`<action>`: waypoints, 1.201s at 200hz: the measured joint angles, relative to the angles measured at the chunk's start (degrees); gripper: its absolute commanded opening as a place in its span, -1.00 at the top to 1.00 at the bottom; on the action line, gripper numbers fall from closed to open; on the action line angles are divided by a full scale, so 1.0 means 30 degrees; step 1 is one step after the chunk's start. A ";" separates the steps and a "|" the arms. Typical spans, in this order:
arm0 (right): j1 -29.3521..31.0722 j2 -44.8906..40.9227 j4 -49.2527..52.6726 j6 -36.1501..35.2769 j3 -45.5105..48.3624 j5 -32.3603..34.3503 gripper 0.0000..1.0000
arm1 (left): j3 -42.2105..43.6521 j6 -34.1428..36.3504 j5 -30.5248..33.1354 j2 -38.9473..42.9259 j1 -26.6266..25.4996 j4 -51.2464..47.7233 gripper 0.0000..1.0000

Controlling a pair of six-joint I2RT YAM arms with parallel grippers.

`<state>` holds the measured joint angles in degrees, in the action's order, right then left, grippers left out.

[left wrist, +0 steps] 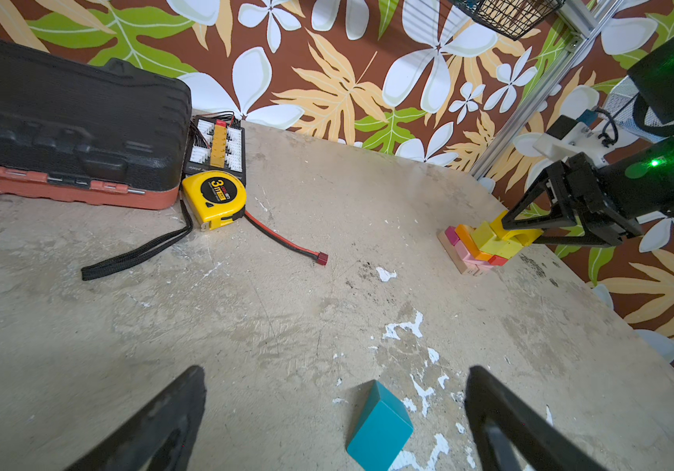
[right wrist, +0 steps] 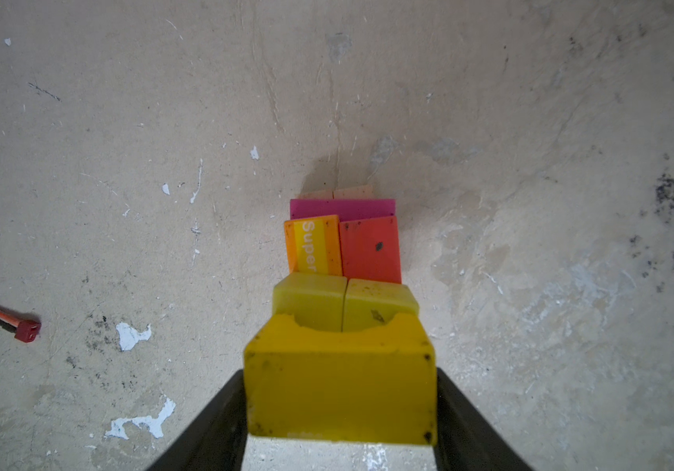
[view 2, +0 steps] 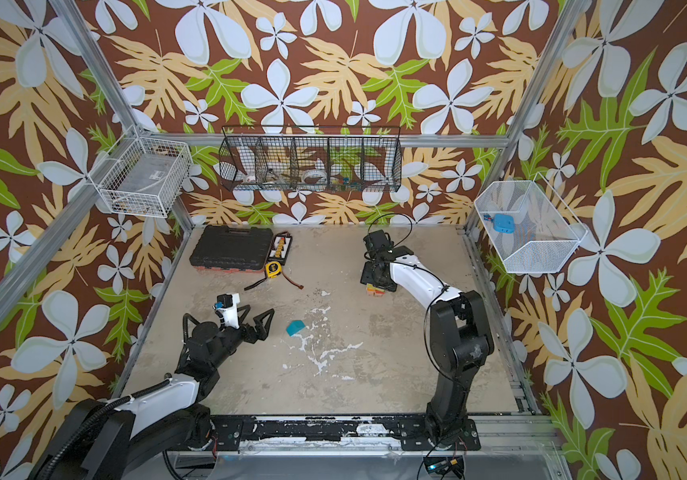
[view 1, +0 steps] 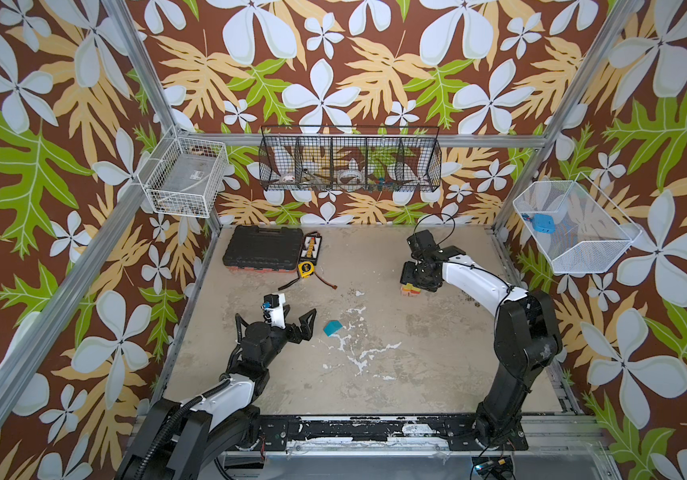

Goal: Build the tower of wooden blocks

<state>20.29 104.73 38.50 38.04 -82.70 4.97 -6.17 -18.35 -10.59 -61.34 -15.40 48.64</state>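
Left of desk [view 1: 375, 374] centre, left jaws gape wide, teal block [view 1: 333, 327] just ahead. Right of centre, rearward, right jaws flank yellow arch block [right wrist: 341, 391] atop tower [left wrist: 486, 248]; clamped or slack, can't tell. Risk: skewed retreat drags arch, topples stack.

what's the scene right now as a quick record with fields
tower: tan, pink, orange, red and yellow-green blocks stacked, right side of table
right pincer: astride yellow arch block on tower top; gripped or not, unclear
left pincer: open, empty, facing teal block
teal block: loose on table, apart from tower
clutter: black tool case, tape measure, back left
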 measured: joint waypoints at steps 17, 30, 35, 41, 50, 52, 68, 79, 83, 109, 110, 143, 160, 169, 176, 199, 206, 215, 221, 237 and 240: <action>0.0000 -0.0561 -0.0066 -0.0291 0.0262 -0.0007 -0.63 | -0.0007 0.0000 0.0000 -0.0015 -0.0007 0.0000 -1.00; 0.0007 -0.1071 -0.0291 -0.0430 0.0430 0.0000 -0.71 | -0.0044 0.0000 0.0000 -0.0022 -0.0007 -0.0007 -1.00; 0.0007 -0.1282 -0.0372 -0.0525 0.0503 0.0007 -0.73 | -0.0066 0.0000 0.0000 -0.0022 -0.0007 -0.0007 -1.00; 0.0007 -0.1537 -0.0444 -0.0699 0.0605 0.0066 -0.74 | -0.0073 0.0000 0.0000 -0.0022 -0.0007 0.0007 -1.00; 0.0007 -0.1902 -0.0546 -0.0772 0.0801 0.0219 -0.75 | -0.0073 0.0000 0.0000 -0.0036 -0.0007 -0.0007 -1.00; 0.0015 -0.1982 -0.0576 -0.0787 0.0860 0.0255 -0.76 | -0.0073 0.0000 -0.0007 -0.0044 -0.0007 -0.0007 -1.00; 0.0022 -0.2623 -0.0780 -0.1005 0.1457 0.0430 -0.75 | -0.0073 0.0000 -0.0007 -0.0044 -0.0007 0.0000 -1.00; 0.0036 -0.3089 -0.0969 -0.1282 0.2055 0.0510 -0.72 | -0.0073 0.0000 0.0000 -0.0044 -0.0007 -0.0007 -1.00; 0.0051 -0.3235 -0.1056 -0.1290 0.2288 0.0510 -0.69 | -0.0073 0.0000 -0.0007 -0.0044 -0.0007 -0.0007 -1.00; 0.0306 -0.4080 -0.1494 -0.1647 0.3832 0.0488 -0.56 | -0.0073 0.0000 0.0000 -0.0044 -0.0007 -0.0007 -1.00; 0.0328 -0.4116 -0.1530 -0.1683 0.3905 0.0481 -0.55 | -0.0073 0.0000 0.0000 -0.0044 -0.0007 -0.0007 -1.00; 0.0481 -0.4284 -0.2127 -0.1989 0.5064 0.0226 -0.29 | -0.0073 0.0000 0.0000 -0.0051 -0.0007 -0.0007 -1.00; 0.0452 -0.3789 -0.2353 -0.2171 0.4954 0.0117 -0.26 | -0.0073 0.0000 0.0000 -0.0051 -0.0007 -0.0007 -1.00; 0.0466 -0.3512 -0.2463 -0.2200 0.4823 -0.0036 -0.25 | -0.0073 0.0000 0.0000 -0.0051 -0.0007 -0.0007 -1.00; 0.0466 -0.3330 -0.2514 -0.2259 0.4721 -0.0029 -0.25 | -0.0073 0.0000 0.0000 -0.0051 -0.0007 -0.0007 -1.00; 0.0401 -0.2958 -0.2616 -0.2266 0.4430 -0.0007 -0.25 | -0.0073 0.0000 0.0000 -0.0073 -0.0007 -0.0007 -1.00; 0.0372 -0.2878 -0.2637 -0.2273 0.4357 0.0000 -0.26 | -0.0080 0.0000 0.0000 -0.0087 -0.0007 -0.0007 -1.00; 0.0350 -0.2776 -0.2652 -0.2273 0.4240 0.0029 -0.25 | -0.0102 0.0000 0.0000 -0.0109 -0.0007 -0.0015 -1.00; 0.0328 -0.2681 -0.2652 -0.2280 0.4138 0.0066 -0.25 | -0.0102 0.0000 0.0000 -0.0124 -0.0007 0.0000 -1.00; 0.0321 -0.2470 -0.2681 -0.2317 0.3891 0.0160 -0.24 | -0.0109 0.0000 -0.0007 -0.0131 -0.0007 -0.0007 -1.00; 0.0321 -0.2433 -0.2681 -0.2317 0.3847 0.0182 -0.24 | -0.0109 0.0000 0.0000 -0.0131 -0.0007 -0.0007 -1.00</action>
<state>21.26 97.43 30.46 31.09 -71.16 5.52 -6.50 -18.35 -10.59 -61.73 -15.42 48.62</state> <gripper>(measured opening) 0.624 0.998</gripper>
